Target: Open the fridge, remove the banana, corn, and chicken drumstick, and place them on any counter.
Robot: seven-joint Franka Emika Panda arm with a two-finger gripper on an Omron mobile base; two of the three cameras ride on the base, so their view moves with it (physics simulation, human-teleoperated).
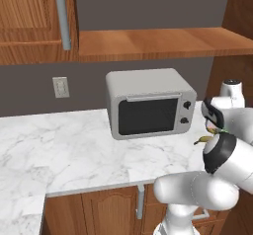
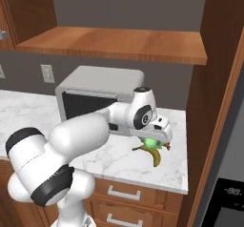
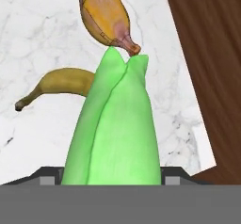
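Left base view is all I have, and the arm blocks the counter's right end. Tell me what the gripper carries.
Observer: The gripper is closed on the corn, which stands between its fingers in the hand view.
Operator: Report what lies under it.
Observer: The banana lies on the counter, just below the corn in the right base view.
Operator: Find the drumstick.
Observer: The chicken drumstick lies on the marble past the corn's tip, near the wooden wall.
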